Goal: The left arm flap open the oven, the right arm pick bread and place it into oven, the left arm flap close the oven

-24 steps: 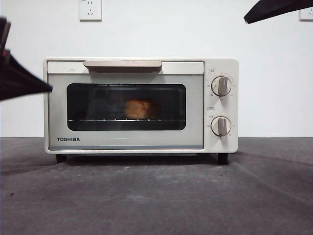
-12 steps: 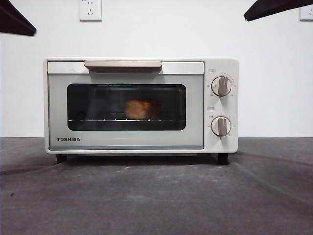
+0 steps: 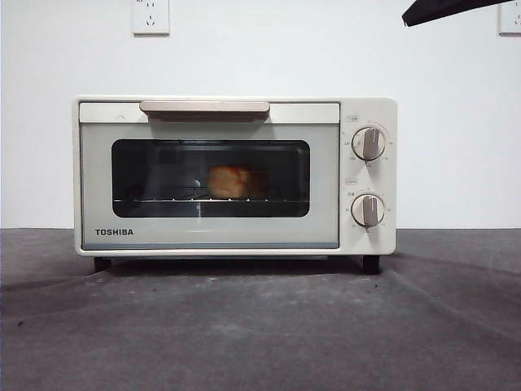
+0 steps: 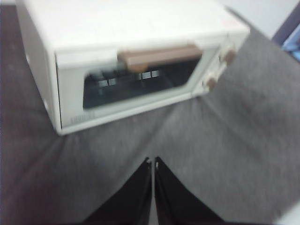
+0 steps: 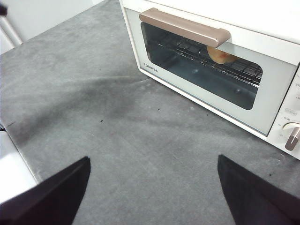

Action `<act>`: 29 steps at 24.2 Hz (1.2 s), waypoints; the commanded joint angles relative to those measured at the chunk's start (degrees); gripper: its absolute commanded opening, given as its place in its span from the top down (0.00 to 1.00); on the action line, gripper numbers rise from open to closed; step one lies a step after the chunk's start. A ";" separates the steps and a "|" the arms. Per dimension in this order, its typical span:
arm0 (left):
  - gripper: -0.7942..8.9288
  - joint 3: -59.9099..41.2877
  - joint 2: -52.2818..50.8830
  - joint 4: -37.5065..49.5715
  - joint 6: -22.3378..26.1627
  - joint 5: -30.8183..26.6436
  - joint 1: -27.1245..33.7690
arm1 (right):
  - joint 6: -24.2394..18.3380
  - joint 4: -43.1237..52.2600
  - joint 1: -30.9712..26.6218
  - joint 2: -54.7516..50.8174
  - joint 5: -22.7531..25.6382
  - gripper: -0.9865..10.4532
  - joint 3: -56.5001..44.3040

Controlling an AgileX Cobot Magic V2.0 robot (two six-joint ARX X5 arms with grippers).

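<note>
On the grey bench (image 3: 260, 326), front view: the oven (image 3: 234, 175) sits square-on w/ its door shut, a cream-white box w/ dark glass window, beige bar handle (image 3: 204, 107) across the top of the door, TOSHIBA lettering at lower left, two round knobs (image 3: 368, 142) stacked on the right panel, black feet underneath. The bread (image 3: 232, 182) is inside, seen thru the glass, lying on the wire rack (image 3: 203, 199) about mid-width; golden-orange, lumpy, paler on the crust. White wall behind w/ a socket (image 3: 151, 15) up top. One black arm tip pokes in at the upper right corner, well apart from the oven. Left wrist view, blurred: the left tool (image 4: 153, 164) has its jaws pressed together, nothing between them, above bare bench and well back from the oven front; handle and knobs show, bread can't be made out thru the blur. Right wrist view: the right tool (image 5: 152, 178) has jaws spread wide, empty, above the bench and off from the oven's lower front corner; door shut, a bit of orange bread peeks out just below the handle, on the rack behind the glass.
</note>
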 commanded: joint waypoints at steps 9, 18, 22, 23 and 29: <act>0.90 0.90 -1.62 -3.80 3.98 -0.02 -0.17 | 0.46 0.87 0.59 0.39 1.46 0.54 0.55; 0.90 0.90 -1.62 -3.85 3.98 -0.02 -0.17 | 0.57 0.87 0.59 0.39 3.41 0.79 0.55; 0.90 0.90 -1.62 -3.85 3.98 -0.02 -0.17 | 0.57 0.90 0.59 0.39 6.69 0.91 0.55; 0.90 0.90 -1.62 -3.85 3.98 -0.02 -0.17 | 0.57 0.90 0.59 0.39 7.41 0.91 0.55; 0.90 0.90 -1.62 -3.82 3.98 -0.02 -0.17 | 0.59 0.90 0.59 0.37 7.78 0.91 0.55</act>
